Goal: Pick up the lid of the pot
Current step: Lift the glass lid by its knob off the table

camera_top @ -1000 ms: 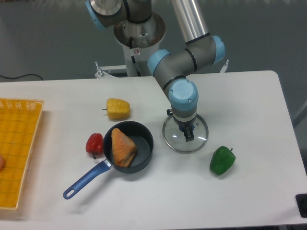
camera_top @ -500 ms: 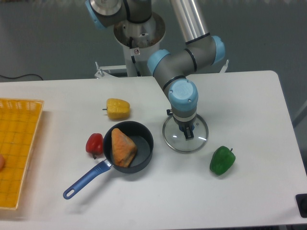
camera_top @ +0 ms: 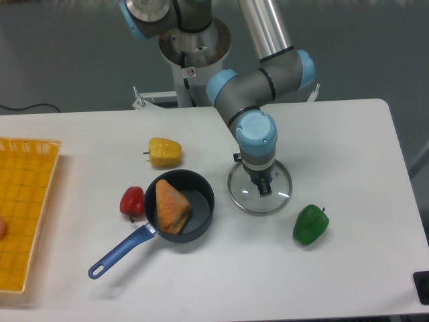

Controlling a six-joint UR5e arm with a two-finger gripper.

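Note:
My gripper [camera_top: 261, 182] reaches down from the top of the view, its tips over the middle of the round, clear pot lid [camera_top: 251, 202]. The lid lies on the table right of the black pan, its rim showing around the gripper. The body of the gripper covers the lid's far part, and its knob cannot be made out. Whether the fingers are open or shut on the knob cannot be told.
A black pan [camera_top: 201, 201] with a blue handle holds an orange-brown item. A red pepper [camera_top: 133, 202] lies left of it, a yellow pepper [camera_top: 165, 153] behind, and a green pepper [camera_top: 311, 225] right of the lid. An orange-yellow crate [camera_top: 30, 201] stands at far left.
The lid has shifted very slightly to the right and toward the camera. The gripper stays in nearly the same place above it.

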